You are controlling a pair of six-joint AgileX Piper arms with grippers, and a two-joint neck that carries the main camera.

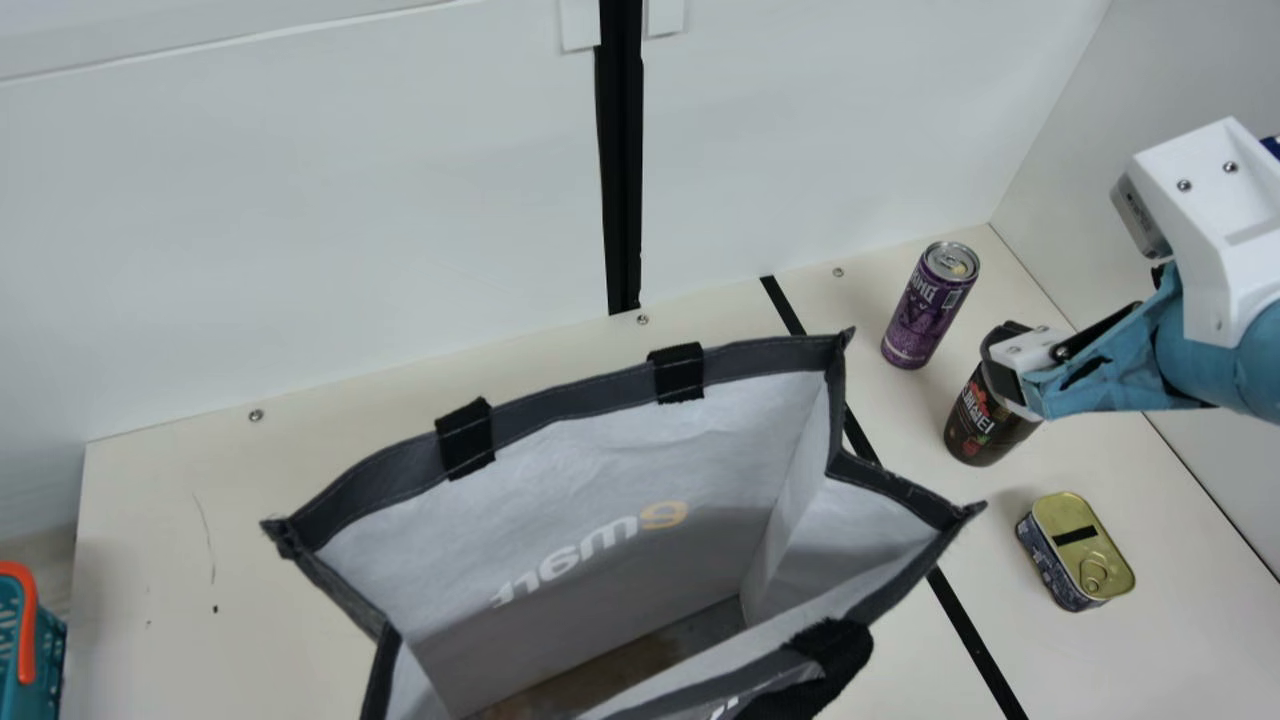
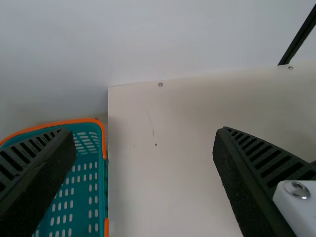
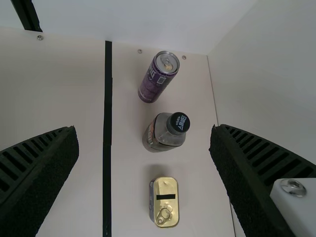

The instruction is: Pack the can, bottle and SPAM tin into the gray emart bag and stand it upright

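My right gripper (image 1: pixel 1012 368) is above the table at the main view's right, partly covering the dark bottle (image 1: pixel 980 425). In the right wrist view the right gripper (image 3: pixel 144 138) is spread wide, with no object held; farther off stand the purple can (image 3: pixel 157 79), the black-capped bottle (image 3: pixel 165 132) and the gold-lidded SPAM tin (image 3: pixel 164 202). Behind the bottle is the can (image 1: pixel 925 310), nearer the front the tin (image 1: pixel 1080 550). The gray bag (image 1: pixel 700 450) stands upright, mouth open. In the left wrist view my left gripper (image 2: pixel 143 140) is open above bare tabletop.
A teal basket with an orange rim (image 2: pixel 79 121) sits beside the table's left edge; part of the basket (image 1: pixel 42 650) shows in the main view. White walls (image 1: pixel 300 230) rise behind and at the right. A black strip (image 3: pixel 107 123) crosses the tabletop left of the three items.
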